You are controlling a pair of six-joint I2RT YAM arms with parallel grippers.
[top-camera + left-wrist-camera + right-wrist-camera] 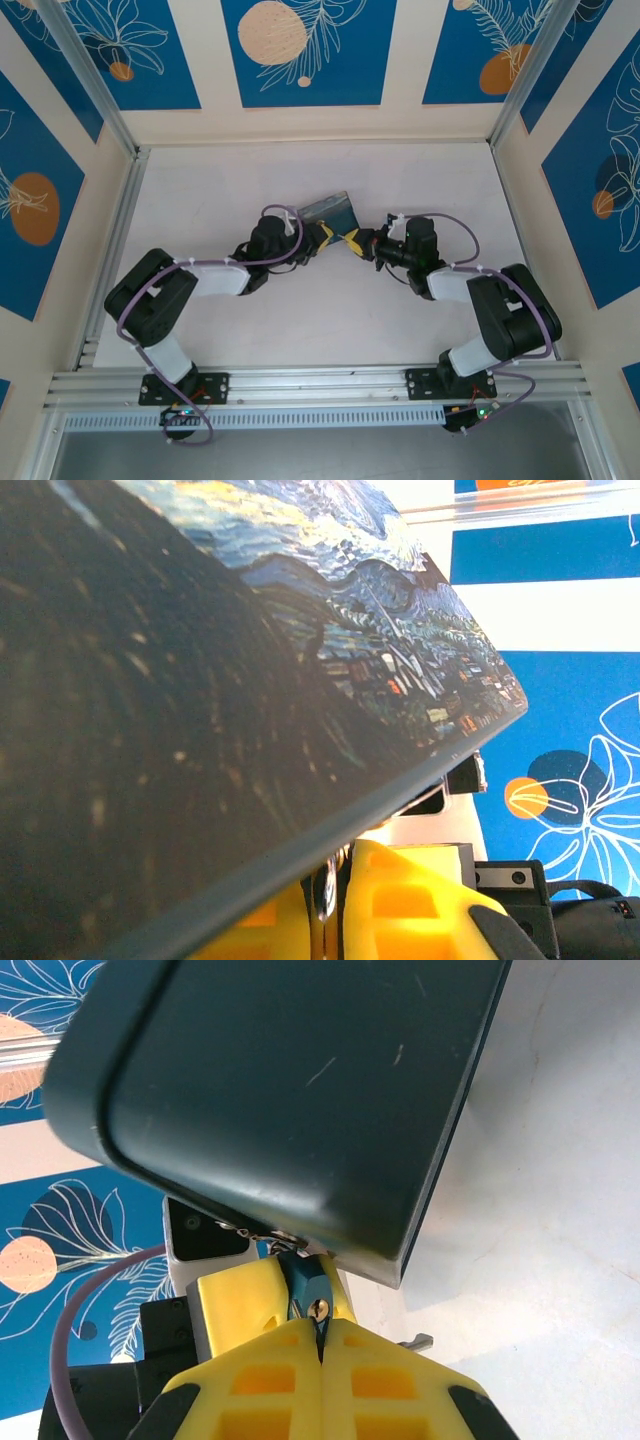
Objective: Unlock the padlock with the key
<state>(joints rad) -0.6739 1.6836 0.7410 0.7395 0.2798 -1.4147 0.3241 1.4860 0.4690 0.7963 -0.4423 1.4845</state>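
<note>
White table [300, 320], left end effector [323, 238] clamped on padlock [303, 1285], right end effector [320, 1345] shut at keyhole [319, 1308]

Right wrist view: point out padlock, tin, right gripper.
padlock [303, 1280]: right wrist view, teal body.
tin [280, 1090]: right wrist view, dark underside.
right gripper [320, 1335]: right wrist view, between yellow fingertips.

The small blue-green metal padlock [305, 1282] is showing a sliver and its brass keyhole [319, 1309] — the yellow fingers [240, 1295] of the left gripper [300, 1295], pinched on it, are covering the rest, and the dark rectangular tin box [280, 1090] is hiding the shackle. Whether a key is sitting between the pressed tips of the right gripper [321, 1332] is not showing. At the left wrist the tin's painted lid [380, 650] is blurring leftward, masking what a silvery ring [325, 892] is hanging from.
</note>
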